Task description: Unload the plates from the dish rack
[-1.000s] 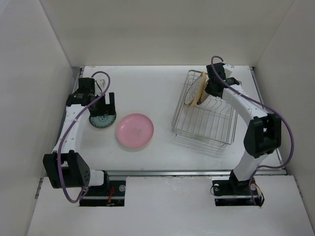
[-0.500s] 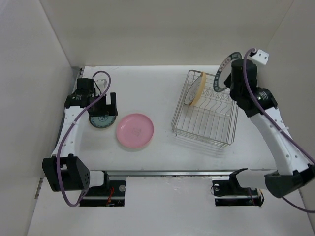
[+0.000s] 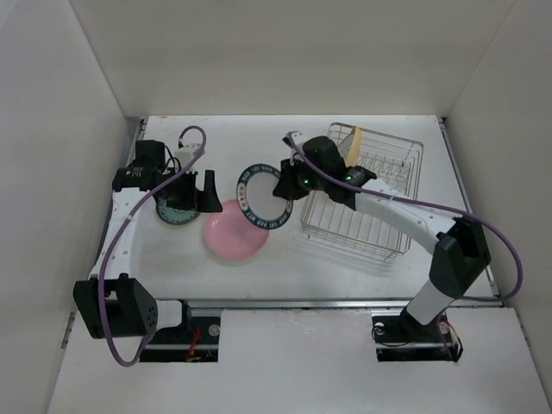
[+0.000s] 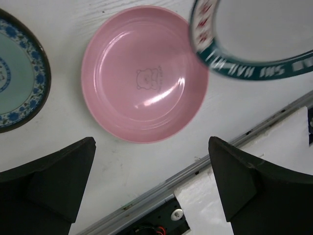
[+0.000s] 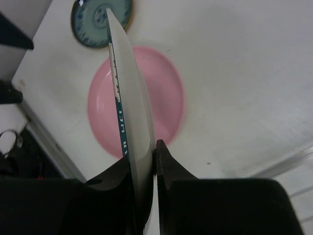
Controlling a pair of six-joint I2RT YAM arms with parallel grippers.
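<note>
My right gripper point(image 3: 289, 183) is shut on the rim of a white dark-rimmed plate point(image 3: 266, 197) and holds it tilted above the pink plate point(image 3: 231, 240) on the table. In the right wrist view the held plate point(image 5: 132, 112) stands edge-on between my fingers point(image 5: 166, 161), with the pink plate point(image 5: 171, 93) below. A teal patterned plate point(image 3: 177, 211) lies left of the pink one. My left gripper point(image 3: 197, 185) is open and empty above the teal plate. The silver wire dish rack point(image 3: 362, 203) at the right holds a cream plate point(image 3: 352, 142) at its far end.
White walls close in the table on three sides. A metal rail point(image 3: 328, 302) runs along the near edge, also in the left wrist view point(image 4: 234, 142). The two arm bases point(image 3: 181, 332) sit below it.
My right arm has lifted the white dark-rimmed plate out of the rack and swung it left, over the pink plate. My left gripper has shifted slightly right.
</note>
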